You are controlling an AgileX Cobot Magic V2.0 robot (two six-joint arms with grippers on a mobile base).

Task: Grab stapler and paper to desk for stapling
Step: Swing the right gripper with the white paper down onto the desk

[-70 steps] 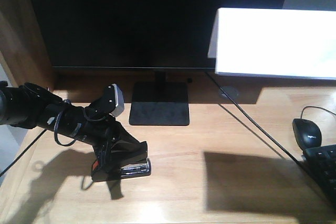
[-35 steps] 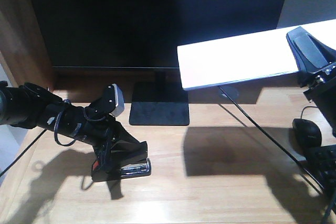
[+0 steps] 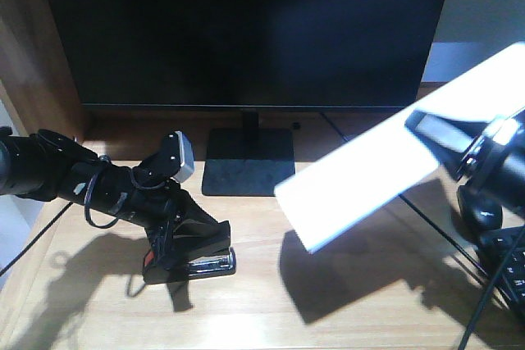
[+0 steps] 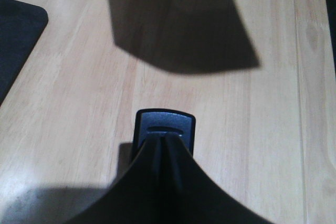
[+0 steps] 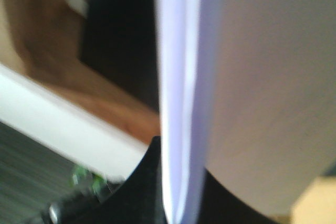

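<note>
Left gripper [image 3: 190, 245] is clamped on the stapler [image 3: 205, 265], which rests on the desk [image 3: 271, 301] front-left of the monitor stand [image 3: 250, 165]. Right gripper [image 3: 449, 143] pinches the paper [image 3: 361, 186], tilted in mid-air above the desk.

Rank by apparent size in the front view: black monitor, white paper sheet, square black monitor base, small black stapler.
1. Black monitor
2. White paper sheet, held aloft so perhaps nearer the camera
3. Square black monitor base
4. Small black stapler, partly hidden by the left gripper
</note>
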